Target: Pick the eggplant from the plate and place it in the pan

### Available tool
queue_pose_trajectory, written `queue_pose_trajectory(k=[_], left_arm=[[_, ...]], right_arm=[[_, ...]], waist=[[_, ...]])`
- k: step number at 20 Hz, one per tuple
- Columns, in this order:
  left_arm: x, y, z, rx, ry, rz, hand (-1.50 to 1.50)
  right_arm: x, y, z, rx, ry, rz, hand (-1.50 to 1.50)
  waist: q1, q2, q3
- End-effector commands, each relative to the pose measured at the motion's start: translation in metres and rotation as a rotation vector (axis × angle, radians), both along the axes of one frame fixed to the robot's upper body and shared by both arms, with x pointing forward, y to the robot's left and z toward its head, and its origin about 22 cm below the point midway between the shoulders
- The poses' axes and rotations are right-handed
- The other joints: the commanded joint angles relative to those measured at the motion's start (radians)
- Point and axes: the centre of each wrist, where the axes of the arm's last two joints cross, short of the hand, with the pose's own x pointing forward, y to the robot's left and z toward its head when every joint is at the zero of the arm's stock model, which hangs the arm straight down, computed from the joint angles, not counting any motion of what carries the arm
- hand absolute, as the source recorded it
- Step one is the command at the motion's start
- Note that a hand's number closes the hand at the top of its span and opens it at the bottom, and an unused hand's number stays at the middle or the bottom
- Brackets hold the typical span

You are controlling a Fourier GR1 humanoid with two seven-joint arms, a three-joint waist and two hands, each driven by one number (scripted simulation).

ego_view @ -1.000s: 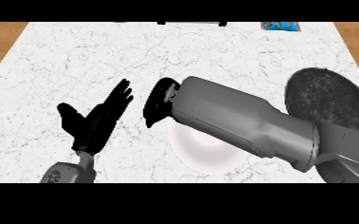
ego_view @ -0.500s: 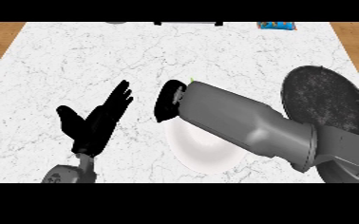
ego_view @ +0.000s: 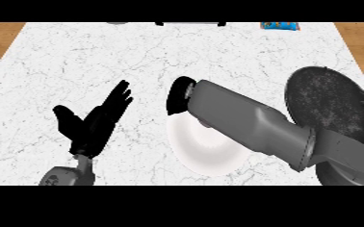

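A kitchen: a white marble counter point(ego_view: 107, 53), with a wooden floor beyond it, carries a white plate point(ego_view: 202, 149) under the right hand point(ego_view: 179, 96) and a dark pan point(ego_view: 323, 101) to that hand's right.

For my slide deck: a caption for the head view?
Right hand over white plate, left hand open at left, dark pan at right.

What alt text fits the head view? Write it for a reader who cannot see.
The right forearm reaches across a white plate on the marble counter, its right hand mostly hidden. A dark pan sits at the right; the open left hand rests at the lower left.
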Motion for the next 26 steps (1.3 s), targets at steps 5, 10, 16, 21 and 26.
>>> queue_pose_trajectory(k=[5,10,16,21,26], left_arm=[[0.000,-0.008,-0.019,-0.018,0.005,0.001,0.00],[0.001,-0.006,0.009,0.002,-0.005,-0.007,0.00],[-0.012,-0.010,0.000,-0.004,-0.005,-0.005,0.00],[-0.015,0.022,-0.009,0.008,0.045,0.112,0.00],[-0.026,0.038,-0.018,0.002,0.093,0.220,0.00]], right_arm=[[0.011,0.002,-0.015,0.000,0.018,0.009,-1.50],[0.012,-0.020,-0.036,0.087,0.061,0.085,1.50],[0.033,-0.030,-0.030,0.122,0.009,0.171,1.50],[0.016,-0.069,-0.065,0.322,-0.056,-0.144,1.50],[0.029,-0.161,-0.073,0.522,-0.169,-0.488,1.50]], waist=[[-0.002,0.001,0.000],[-0.002,0.000,0.001],[0.006,0.003,0.000],[-0.122,-0.046,0.003],[-0.255,-0.079,0.010]])
